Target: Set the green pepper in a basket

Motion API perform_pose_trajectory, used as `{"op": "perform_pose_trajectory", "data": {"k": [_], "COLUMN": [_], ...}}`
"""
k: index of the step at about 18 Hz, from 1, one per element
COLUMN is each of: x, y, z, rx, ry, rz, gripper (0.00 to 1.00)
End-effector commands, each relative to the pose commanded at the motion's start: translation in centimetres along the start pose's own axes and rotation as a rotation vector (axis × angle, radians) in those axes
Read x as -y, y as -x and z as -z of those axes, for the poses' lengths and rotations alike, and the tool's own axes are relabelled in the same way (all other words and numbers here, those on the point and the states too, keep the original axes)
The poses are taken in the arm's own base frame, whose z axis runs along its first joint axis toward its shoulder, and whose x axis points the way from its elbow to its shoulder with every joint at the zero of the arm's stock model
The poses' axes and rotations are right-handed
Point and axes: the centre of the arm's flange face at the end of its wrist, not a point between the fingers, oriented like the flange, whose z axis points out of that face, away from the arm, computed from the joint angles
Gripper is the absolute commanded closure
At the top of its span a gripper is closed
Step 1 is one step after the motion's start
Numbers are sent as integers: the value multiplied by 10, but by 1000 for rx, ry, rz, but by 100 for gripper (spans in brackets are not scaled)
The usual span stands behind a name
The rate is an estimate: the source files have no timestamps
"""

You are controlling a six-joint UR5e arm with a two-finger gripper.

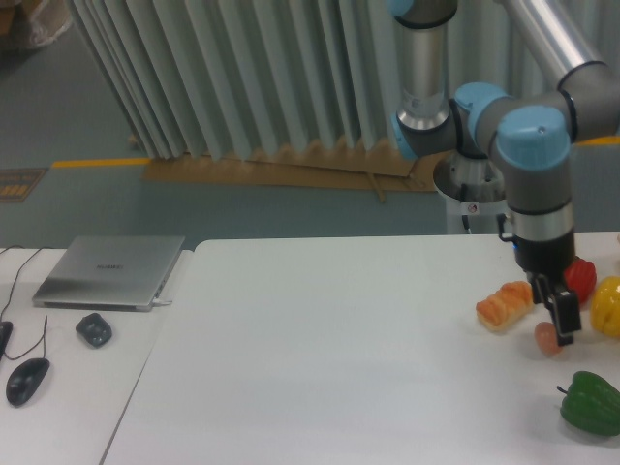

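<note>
Camera: green pepper (pixel 590 404) below fingers (pixel 564 324).

Item count, lower right of the frame, on the white bench (pixel 339 339):

- Peppers: three. One green pepper (pixel 590 404), one red pepper (pixel 582 278), one yellow pepper (pixel 607 305).
- Bread rolls: one (pixel 503 304).
- Eggs: one (pixel 546 338), partly covered.

Item count, left of the frame, on the adjoining bench (pixel 73 387):

- Laptops: one (pixel 109 271), closed.
- Computer mice: two. One black mouse (pixel 27 380), one dark grey mouse (pixel 94 329).

Robot arms: one, with one end effector (pixel 562 325).
</note>
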Motion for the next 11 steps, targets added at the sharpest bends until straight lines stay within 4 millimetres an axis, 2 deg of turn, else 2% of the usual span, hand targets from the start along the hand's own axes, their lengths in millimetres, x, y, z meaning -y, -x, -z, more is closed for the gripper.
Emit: {"op": "perform_pose_trajectory", "data": {"k": [1, 4, 11], "x": [-10, -17, -14], "y": [4, 12, 21], "z": [-7, -27, -73], "rx": [0, -3, -54], "ry": [2, 2, -1], "rz": [15, 25, 23], "gripper": [0, 0, 0]}}
